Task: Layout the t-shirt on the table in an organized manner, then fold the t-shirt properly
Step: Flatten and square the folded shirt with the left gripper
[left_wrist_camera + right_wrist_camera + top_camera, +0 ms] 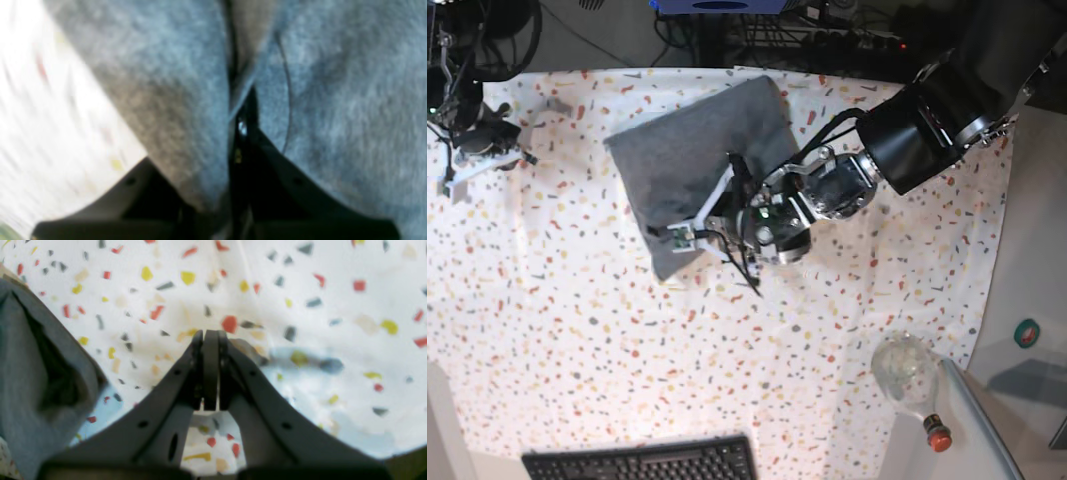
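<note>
The grey t-shirt (687,150) lies folded into a rough rectangle at the back middle of the speckled table (577,330). My left gripper (689,228) is at the shirt's front edge. In the blurred left wrist view, grey fabric (173,83) fills the frame and runs down between the black fingers (267,150), so the gripper looks shut on the t-shirt. The table (33,116) shows at the left of that view. My right gripper (210,336) is shut and empty over bare table (300,290). The right arm (477,125) is at the far back left, clear of the shirt.
A black keyboard (642,462) lies at the front edge. A clear glass bottle (905,368) with a red cap lies at the front right corner. Cables run along the back edge. The folded grey t-shirt fills the right wrist view's left edge.
</note>
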{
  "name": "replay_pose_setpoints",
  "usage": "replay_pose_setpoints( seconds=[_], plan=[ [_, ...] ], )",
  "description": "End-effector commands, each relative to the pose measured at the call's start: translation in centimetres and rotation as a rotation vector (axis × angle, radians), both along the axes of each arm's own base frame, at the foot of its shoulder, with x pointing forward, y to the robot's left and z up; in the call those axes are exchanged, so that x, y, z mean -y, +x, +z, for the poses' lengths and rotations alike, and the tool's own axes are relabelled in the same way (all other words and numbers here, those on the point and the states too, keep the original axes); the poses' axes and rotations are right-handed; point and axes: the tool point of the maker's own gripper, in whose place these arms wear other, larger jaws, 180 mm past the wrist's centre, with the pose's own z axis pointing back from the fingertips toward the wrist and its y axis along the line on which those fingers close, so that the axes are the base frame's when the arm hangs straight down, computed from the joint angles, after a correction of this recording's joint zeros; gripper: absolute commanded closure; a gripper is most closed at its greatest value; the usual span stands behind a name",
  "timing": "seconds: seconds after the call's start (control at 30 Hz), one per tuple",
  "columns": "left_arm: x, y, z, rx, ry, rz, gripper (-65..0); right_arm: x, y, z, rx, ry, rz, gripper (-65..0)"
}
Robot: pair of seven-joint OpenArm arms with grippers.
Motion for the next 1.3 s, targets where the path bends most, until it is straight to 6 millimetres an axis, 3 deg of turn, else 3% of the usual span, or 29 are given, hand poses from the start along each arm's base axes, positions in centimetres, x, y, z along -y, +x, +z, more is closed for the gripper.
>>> replay_pose_setpoints(
  seconds=[0.0,0.2,0.37,1.27],
  plan=[
    [0.6,0.9,0.6,0.052,0.003,-0.036,0.0,1.0,0.6,1.0,0.038,-0.028,-0.005,0.0],
    [4.1,1.8,1.1,0.203,0.039,-0.186,0.0,1.3,-0.6,0.4,0.011,-0.030,-0.017,0.0],
    [5.9,2.3,1.6,0.251,0.021,-0.236,0.0,1.1,-0.8,0.3,0.006,-0.026,-0.013,0.0],
    [7.4,3.2,3.2,0.297,-0.017,-0.312,0.0,1.0,-0.3,0.4,0.016,-0.024,-0.013,0.0]
  ],
)
